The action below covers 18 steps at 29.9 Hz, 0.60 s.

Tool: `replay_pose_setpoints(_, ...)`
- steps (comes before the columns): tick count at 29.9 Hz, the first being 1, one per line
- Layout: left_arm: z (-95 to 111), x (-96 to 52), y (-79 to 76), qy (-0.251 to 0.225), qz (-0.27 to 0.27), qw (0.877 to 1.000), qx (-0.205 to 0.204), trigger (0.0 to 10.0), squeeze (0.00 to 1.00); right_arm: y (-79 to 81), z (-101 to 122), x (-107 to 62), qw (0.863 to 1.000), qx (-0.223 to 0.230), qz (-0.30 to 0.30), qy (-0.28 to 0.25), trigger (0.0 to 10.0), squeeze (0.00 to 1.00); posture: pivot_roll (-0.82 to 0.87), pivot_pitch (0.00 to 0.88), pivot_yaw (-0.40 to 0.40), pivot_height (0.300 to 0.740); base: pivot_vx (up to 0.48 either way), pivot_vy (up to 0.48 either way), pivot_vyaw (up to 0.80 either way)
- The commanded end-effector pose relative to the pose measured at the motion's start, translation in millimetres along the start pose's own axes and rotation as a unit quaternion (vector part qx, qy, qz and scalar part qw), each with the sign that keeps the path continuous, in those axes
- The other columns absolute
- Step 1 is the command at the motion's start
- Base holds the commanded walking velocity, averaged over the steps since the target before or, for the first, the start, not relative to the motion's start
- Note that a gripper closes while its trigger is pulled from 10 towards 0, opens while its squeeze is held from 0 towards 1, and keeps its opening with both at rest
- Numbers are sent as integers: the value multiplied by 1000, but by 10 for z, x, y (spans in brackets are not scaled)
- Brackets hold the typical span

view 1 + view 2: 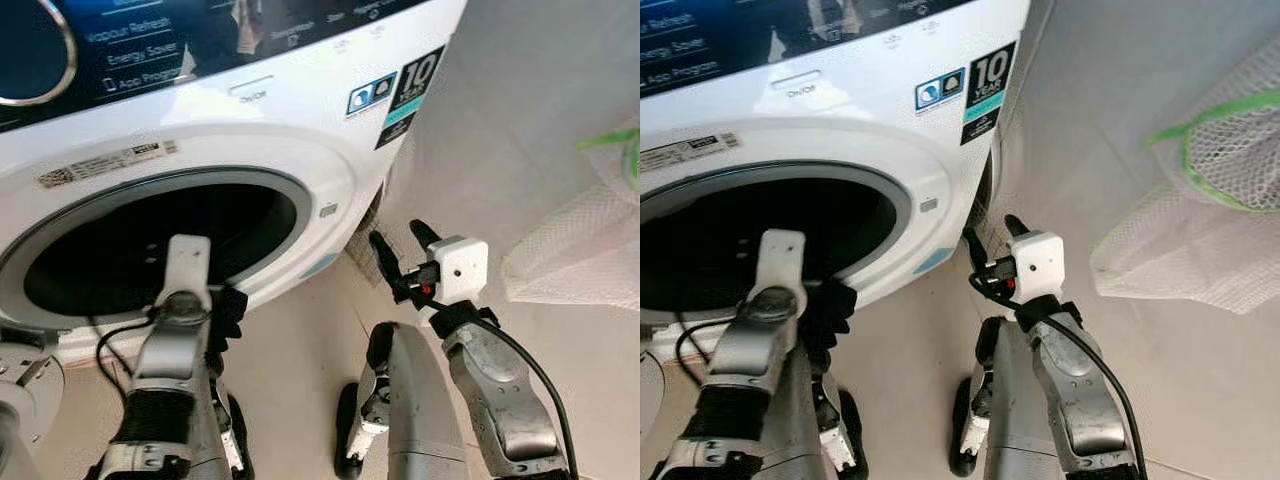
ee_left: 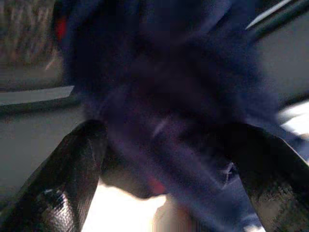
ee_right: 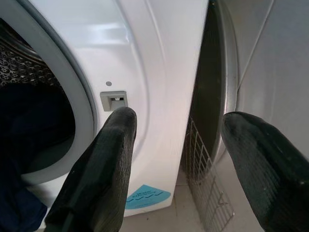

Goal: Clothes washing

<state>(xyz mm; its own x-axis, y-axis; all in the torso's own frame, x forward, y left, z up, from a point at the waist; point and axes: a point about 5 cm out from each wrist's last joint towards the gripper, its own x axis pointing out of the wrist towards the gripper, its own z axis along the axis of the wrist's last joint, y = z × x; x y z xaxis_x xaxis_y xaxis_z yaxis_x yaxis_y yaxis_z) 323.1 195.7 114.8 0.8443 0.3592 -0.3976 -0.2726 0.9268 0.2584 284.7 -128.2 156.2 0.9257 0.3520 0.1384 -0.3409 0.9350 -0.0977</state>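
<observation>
We load dark clothes into the washing machine [image 1: 300, 150].
Our left gripper [image 2: 159, 193] has its jaws open by dark blue clothes [image 2: 174, 96] at the drum opening [image 1: 150, 250]; our right gripper [image 1: 403, 247] hovers beside the machine, jaws apart.

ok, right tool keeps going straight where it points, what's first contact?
Likely the washing machine front panel's right edge, beside the door latch slot, or the gap alongside it; depth is unclear. The right tool is open.
</observation>
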Motion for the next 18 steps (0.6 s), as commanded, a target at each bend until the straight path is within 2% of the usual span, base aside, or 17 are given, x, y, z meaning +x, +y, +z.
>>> replay_pose_setpoints(1, -170, 1, -39, 40, -9, 999, -27, 10000, 0, -20, -74, -46, 1000, 2, -6, 14, 10000, 0, 45, 370, -103, 511, 0, 0, 0)
replay_pose_setpoints(3, -217, -14, -73, 58, -18, 996, -61, 10000, 0, -23, -70, -45, 1000, 1, -5, 14, 10000, 0, 43, 376, -108, 511, 0, 0, 0)
replay_pose_setpoints(7, -249, -29, -124, 59, -22, 996, -70, 10000, 0, -24, -66, -46, 1000, 1, -4, 14, 10000, 0, 40, 378, -115, 511, 0, 0, 0)
replay_pose_setpoints(8, -239, -20, -155, 53, -26, 994, -92, 10000, 0, -23, -64, -45, 1000, 0, -3, 14, 10000, 0, 42, 379, -117, 511, 0, 0, 0)
replay_pose_setpoints(9, -239, -20, -155, 53, -26, 994, -92, 10000, 0, -23, -64, -45, 1000, 0, -3, 14, 10000, 0, 42, 379, -117, 511, 0, 0, 0)
replay_pose_setpoints(11, -199, 26, -194, 38, -40, 989, -135, 10000, 0, -22, -63, -41, 1000, 0, -2, 14, 10000, 0, 38, 383, -121, 511, 0, 0, 0)
replay_pose_setpoints(13, -165, 51, -188, 27, -45, 988, -145, 10000, 0, -25, -59, -39, 1000, 0, -2, 13, 10000, 0, 35, 384, -122, 511, 0, 0, 0)
replay_pose_setpoints(18, -190, 95, -136, 31, -40, 989, -141, 10000, 0, -31, -57, -40, 1000, -1, -3, 13, 10000, 0, 37, 384, -122, 511, 0, 0, 0)
